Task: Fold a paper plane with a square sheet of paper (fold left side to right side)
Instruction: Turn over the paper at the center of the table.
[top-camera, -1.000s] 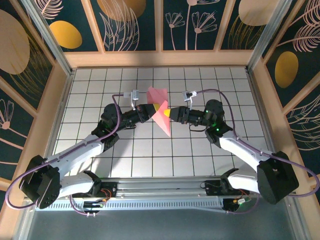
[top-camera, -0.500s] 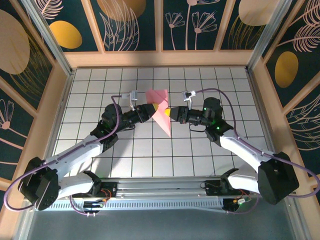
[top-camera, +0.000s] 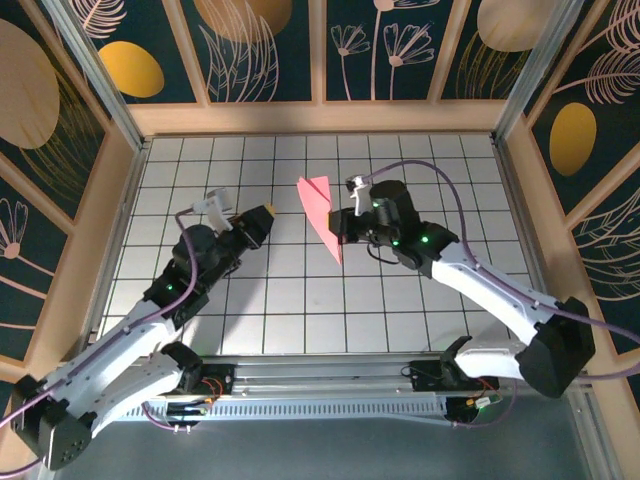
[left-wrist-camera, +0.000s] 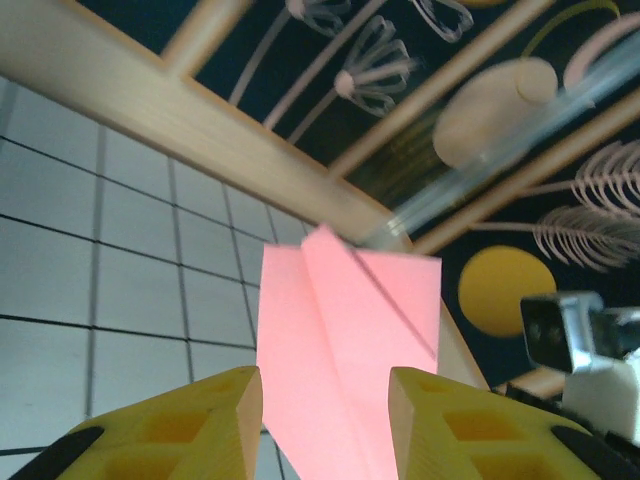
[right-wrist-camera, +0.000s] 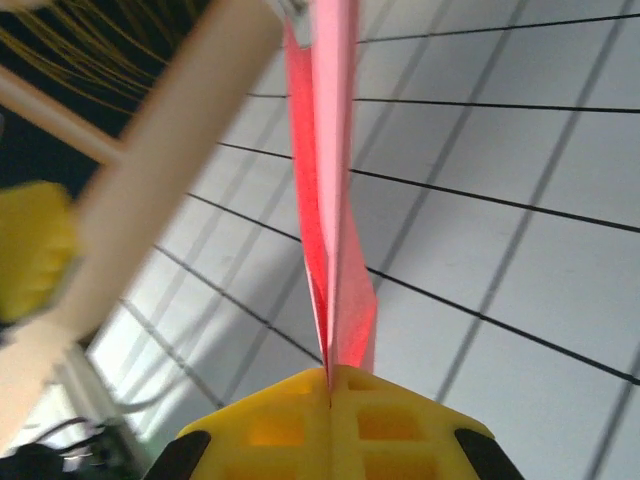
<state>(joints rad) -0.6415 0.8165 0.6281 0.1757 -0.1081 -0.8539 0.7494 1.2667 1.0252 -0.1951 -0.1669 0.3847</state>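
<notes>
Out on the left, the left arm (top-camera: 150, 310) reached up across the white grid table (top-camera: 300, 300), and the left gripper (top-camera: 262, 214) hung over the tiles with nothing in it. Its wrist view made that plain: the two yellow fingers (left-wrist-camera: 215, 415) stood spread, with a clear gap between them, and the salmon-pink paper (left-wrist-camera: 340, 330) showed beyond that gap, not in it. From above, a stretch of bare tile separated that gripper from the paper.

Across to the middle, and there was the paper plane (top-camera: 320, 212), a narrow creased dart. Its broad end pointed toward the far wooden rail (top-camera: 320, 117) and its sharp tip pointed back toward the arm bases. Whether the tip touched the table could not be told.

On to the right: the right gripper (top-camera: 338, 226) had it, clamped on the dart's right edge about midway along. The right wrist view settled it, as the yellow pads (right-wrist-camera: 290, 410) were pressed tight together with the folded paper (right-wrist-camera: 335, 200) pinched in the seam, rising edge-on away from the camera in layered creases. Behind it, the right arm (top-camera: 480, 290) swept back to its base at the near right corner.
</notes>
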